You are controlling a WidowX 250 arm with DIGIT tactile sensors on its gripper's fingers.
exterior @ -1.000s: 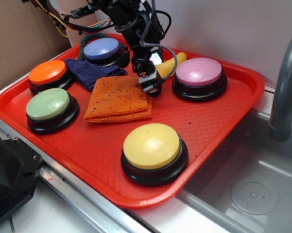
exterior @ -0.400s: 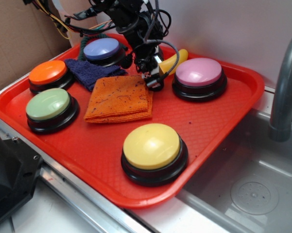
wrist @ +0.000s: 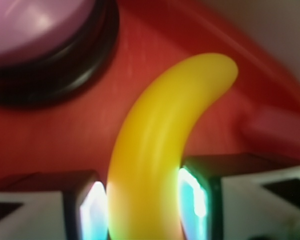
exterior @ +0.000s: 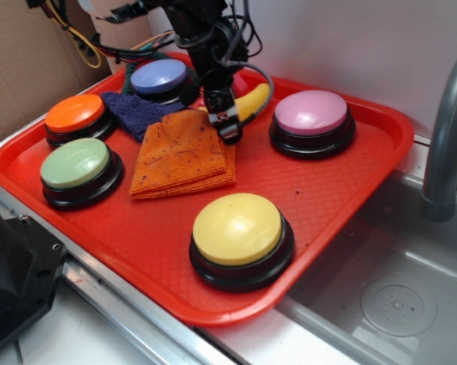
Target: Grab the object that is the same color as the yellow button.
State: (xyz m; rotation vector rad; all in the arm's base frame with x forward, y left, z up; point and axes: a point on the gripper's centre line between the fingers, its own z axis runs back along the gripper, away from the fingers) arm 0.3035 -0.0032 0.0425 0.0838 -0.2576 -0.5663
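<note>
The small yellow toy banana (exterior: 250, 100) lies at the back of the red tray (exterior: 331, 186), between the blue and pink buttons. In the wrist view the banana (wrist: 154, 140) runs up between my two fingers, with both pads (wrist: 92, 210) against its sides. My gripper (exterior: 229, 122) is shut on the banana's near end, right at the orange cloth's far corner. The yellow button (exterior: 238, 228), pale yellow dome on a black base, stands at the tray's front, well apart from the gripper.
The orange cloth (exterior: 184, 152) and a dark blue cloth (exterior: 137, 110) lie left of the gripper. Blue (exterior: 160, 76), orange (exterior: 76, 112), green (exterior: 76, 162) and pink (exterior: 312, 114) buttons ring the tray. A blurred pink thing (wrist: 274, 130) lies beside the banana. Sink (exterior: 395, 293) and faucet (exterior: 445, 137) at right.
The gripper closed in on the banana's near end, and the banana has shifted left, away from the pink button. The orange cloth's far corner has been pushed and ruffled.
</note>
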